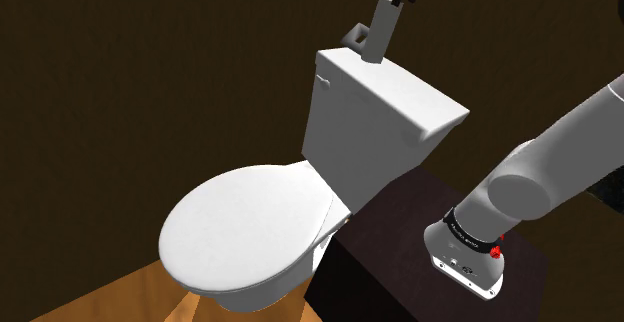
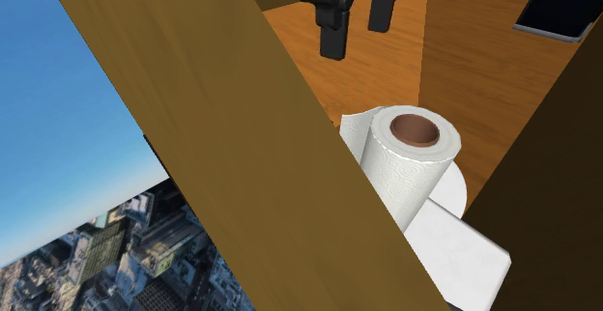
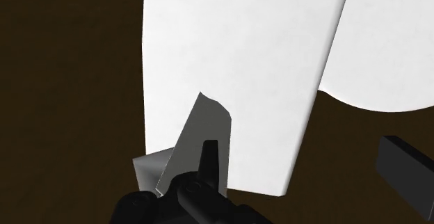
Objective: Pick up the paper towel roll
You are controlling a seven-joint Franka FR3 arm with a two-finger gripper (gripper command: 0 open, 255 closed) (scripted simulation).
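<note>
The paper towel roll (image 2: pixel 404 164) is white with a brown core and stands on the far end of the white toilet tank lid (image 1: pixel 400 85). In the shoulder view the roll (image 1: pixel 380 25) looks grey and upright. My black gripper (image 2: pixel 356 39) hangs just above it, open, with nothing between its fingers. In the wrist view the roll (image 3: pixel 195 142) lies right by one fingertip, and the other finger (image 3: pixel 407 170) stands far off, so the gripper (image 3: pixel 299 153) does not clasp it. I cannot tell whether that fingertip touches the roll.
A white toilet with its closed seat (image 1: pixel 245 230) stands below the tank. A small grey box (image 1: pixel 356 35) sits behind the roll. A wooden wall beam (image 2: pixel 213 135) hides part of the roll. My dark stand (image 1: pixel 420 260) is beside the toilet.
</note>
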